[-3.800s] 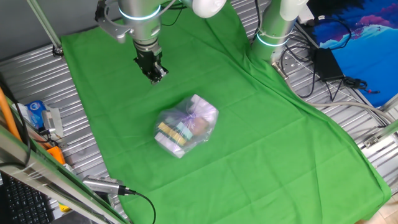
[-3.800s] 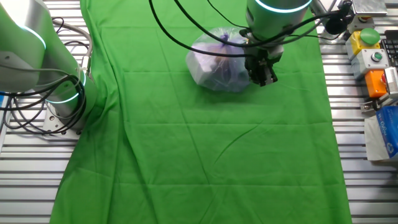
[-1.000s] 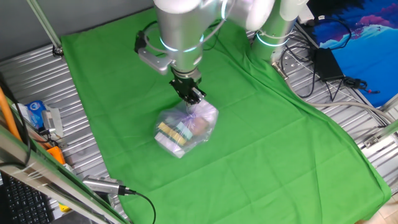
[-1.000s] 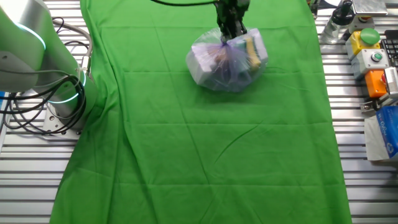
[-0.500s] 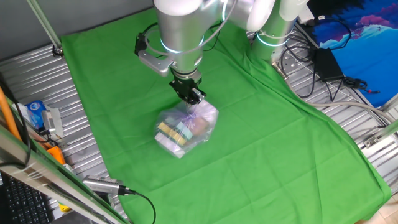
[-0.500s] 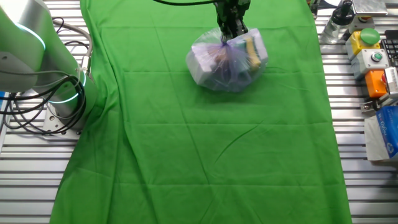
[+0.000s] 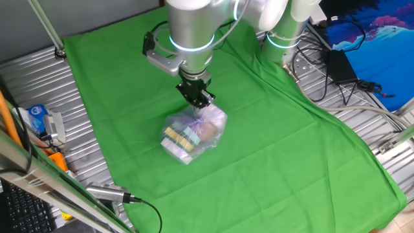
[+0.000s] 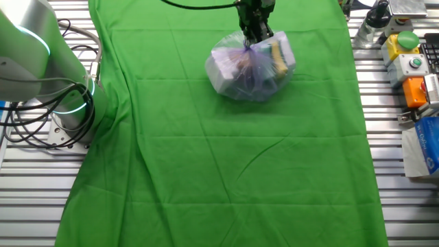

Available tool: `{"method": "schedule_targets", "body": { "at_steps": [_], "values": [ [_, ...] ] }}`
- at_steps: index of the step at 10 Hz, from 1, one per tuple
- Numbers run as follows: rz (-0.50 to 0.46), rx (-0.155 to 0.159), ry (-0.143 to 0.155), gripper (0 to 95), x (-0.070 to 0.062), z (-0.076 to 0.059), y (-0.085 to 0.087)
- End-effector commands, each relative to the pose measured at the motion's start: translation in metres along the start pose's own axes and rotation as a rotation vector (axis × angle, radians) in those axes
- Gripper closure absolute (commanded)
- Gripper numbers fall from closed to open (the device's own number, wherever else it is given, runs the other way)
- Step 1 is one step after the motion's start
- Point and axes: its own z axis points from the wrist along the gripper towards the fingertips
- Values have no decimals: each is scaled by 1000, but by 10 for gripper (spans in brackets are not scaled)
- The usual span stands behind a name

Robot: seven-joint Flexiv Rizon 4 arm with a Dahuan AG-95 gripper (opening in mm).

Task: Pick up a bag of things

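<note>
The bag of things [image 7: 193,133] is a small clear crinkly plastic bag lying on the green cloth [image 7: 272,155], with yellow, teal, brown and white items showing through it. Its purple-tinged gathered top points toward the arm. My gripper [image 7: 200,101] comes down from above right at that top, and its fingers look closed on it. In the other fixed view the gripper [image 8: 252,34] meets the purple top of the bag [image 8: 250,65] well in on the cloth. The bag rests on the cloth.
A blue-and-white packet [image 7: 37,117] and an orange tool lie off the cloth. A second arm's base [image 8: 41,68] with cables stands beside the cloth. A button box [image 8: 408,51] and another packet [image 8: 425,147] sit on the slatted table.
The arm's wrist has shifted very slightly over the last second. The gripper stays at the bag's top and the bag has not moved. 3.8 s ago the gripper was away from the bag.
</note>
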Motion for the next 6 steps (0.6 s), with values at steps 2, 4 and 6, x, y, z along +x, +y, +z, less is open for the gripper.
{"method": "schedule_targets", "body": {
  "at_steps": [2, 4, 6],
  "values": [
    [-72, -24, 60, 950, -2, 1, 0],
    [-88, -28, 61, 760, -2, 2, 3],
    [-83, -26, 60, 760, -2, 1, 11]
  ]
}}
